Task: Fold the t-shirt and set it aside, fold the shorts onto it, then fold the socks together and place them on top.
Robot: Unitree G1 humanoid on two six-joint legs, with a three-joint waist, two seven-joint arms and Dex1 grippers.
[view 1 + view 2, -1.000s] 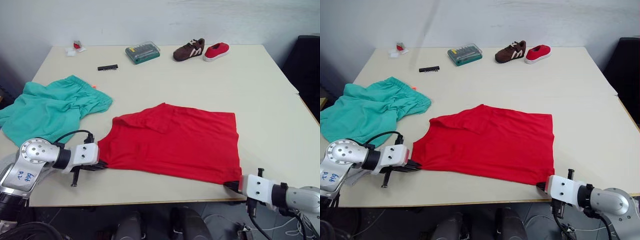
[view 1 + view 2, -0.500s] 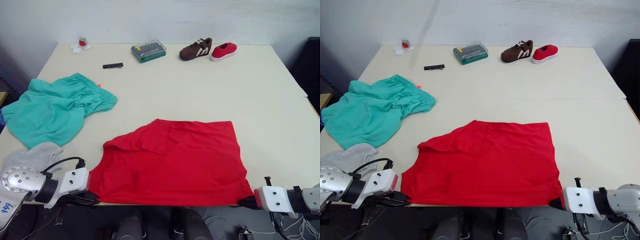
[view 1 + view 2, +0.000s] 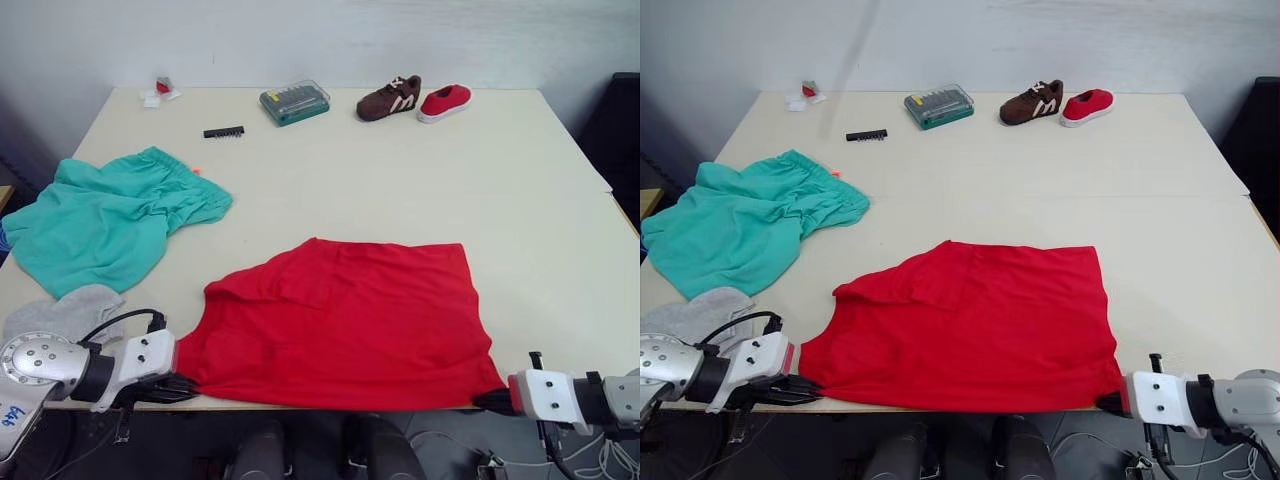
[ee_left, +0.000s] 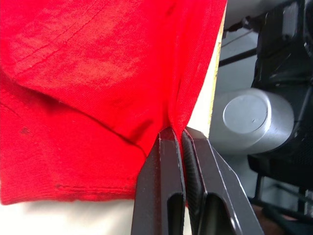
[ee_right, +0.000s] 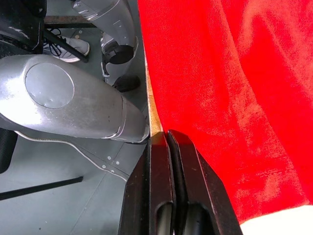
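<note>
Blue handwritten marks on the left arm's silver wrist housing (image 3: pixel 12 417) — too cut off to read, white stripe marking on the brown sneaker (image 3: pixel 390 98) — a logo, not letters, nothing else legible

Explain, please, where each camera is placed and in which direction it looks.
Left eye and right eye views: on the head, looking forward and down over the table, t-shirt, shorts and socks; both arms show at the near edge.
Left wrist view: on the left wrist, looking along the left end effector, shut on the t-shirt's corner.
Right wrist view: on the right wrist, looking along the right end effector, shut on the other near corner.
Shared: all views show the red t-shirt at the table's near edge.
</note>
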